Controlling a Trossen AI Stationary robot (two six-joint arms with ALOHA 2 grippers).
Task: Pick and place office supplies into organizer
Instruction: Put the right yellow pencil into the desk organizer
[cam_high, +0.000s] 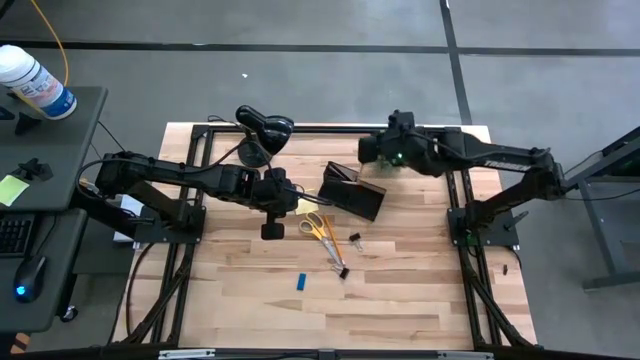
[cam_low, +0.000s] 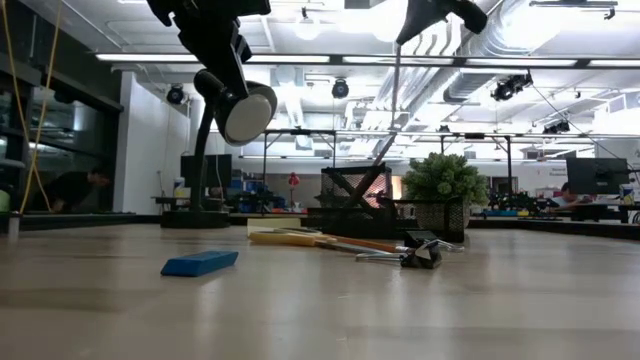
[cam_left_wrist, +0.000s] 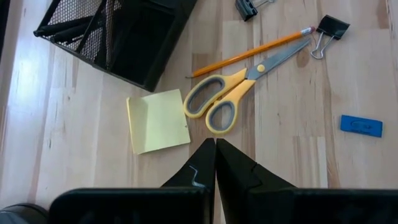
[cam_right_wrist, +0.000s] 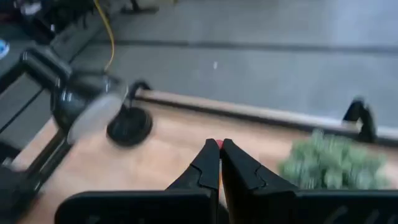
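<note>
The black mesh organizer (cam_high: 352, 190) stands mid-table, also in the left wrist view (cam_left_wrist: 112, 34). On the wood beside it lie the yellow sticky-note pad (cam_left_wrist: 158, 120), orange-handled scissors (cam_left_wrist: 230, 93), an orange pencil (cam_left_wrist: 249, 53), two black clips (cam_left_wrist: 329, 30) (cam_left_wrist: 245, 7) and the blue block (cam_left_wrist: 360, 125). My left gripper (cam_left_wrist: 216, 149) hovers shut above the table, just on the near side of the pad. My right gripper (cam_high: 375, 150) is raised over the far side of the organizer, shut on a thin pencil-like stick (cam_low: 396, 100). My right gripper pinches the stick's top end, which shows as a red tip (cam_right_wrist: 217, 144) between the fingertips. The fingers slant forward toward the far side. The stick hangs nearly upright below them, lifted clear, and its lower end (cam_low: 388, 155) is just over the organizer (cam_low: 355, 195).
A black desk lamp (cam_high: 262, 130) stands at the far edge, with its head (cam_low: 246, 110) high above the table. The small green plant (cam_low: 443, 185) sits right of the organizer, under my right arm. Bare wood lies toward the near edge (cam_high: 400, 310).
</note>
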